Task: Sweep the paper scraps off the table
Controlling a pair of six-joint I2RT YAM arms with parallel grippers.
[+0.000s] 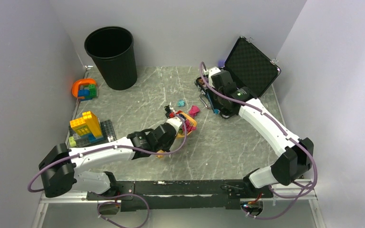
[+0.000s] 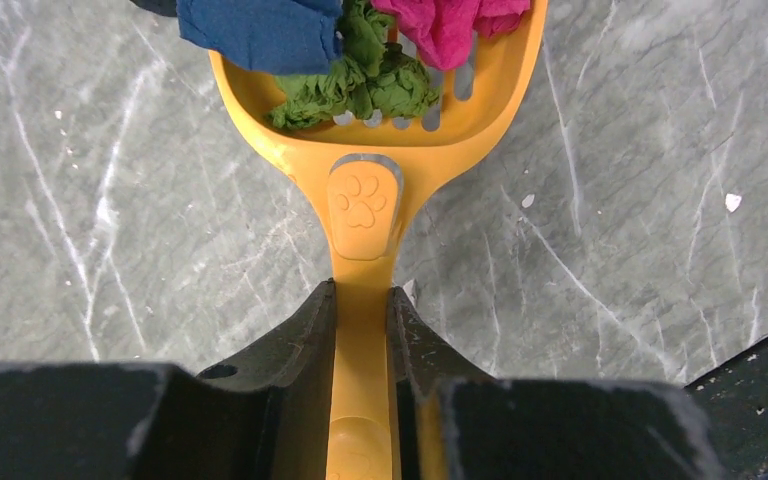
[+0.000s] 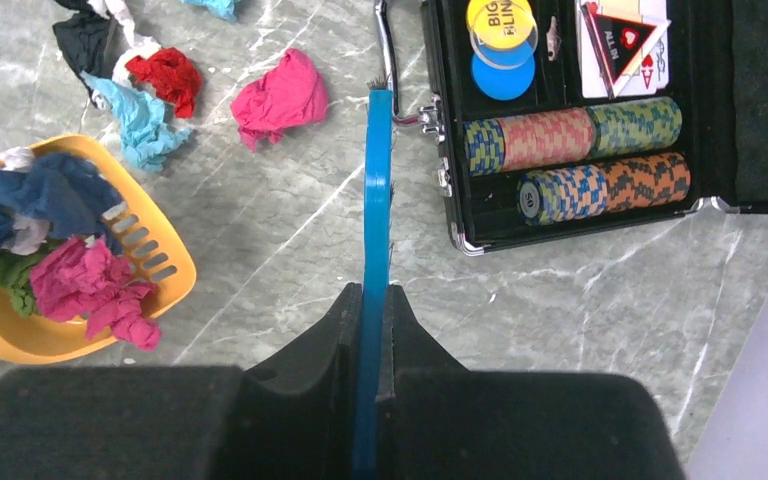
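- the left claw (image 2: pixel 360 300) is closed on the handle of a yellow scoop (image 2: pixel 360 200), one finger on each side of it, below the paw print.
- the slotted bowl of the scoop points away from the claw near the middle of the bench (image 2: pixel 660 250); i cannot tell whether it touches the surface.
- some of the paper scraps are in the scoop: a dark blue wad (image 2: pixel 260 30), a green wad (image 2: pixel 360 80) and a pink wad (image 2: pixel 450 25), packed together.
- other scraps lie loose on the bench just beyond the scoop: a pink one (image 3: pixel 280 97), a red one (image 3: pixel 165 78), a light blue one (image 3: pixel 140 125) and a dark one (image 3: pixel 85 40).
- the right claw (image 3: pixel 372 300) is closed on a blue flat tool (image 3: pixel 377 180), seen edge-on, its tip reaching out between the loose pink wad and an open black case (image 1: pixel 253 65).
- the case holds rows of poker chips (image 3: pixel 570 135) and sits at the far right of the bench.
- a black bin (image 1: pixel 111 57) stands at the far left, and toy bricks (image 1: pixel 86 126) sit along the left edge.
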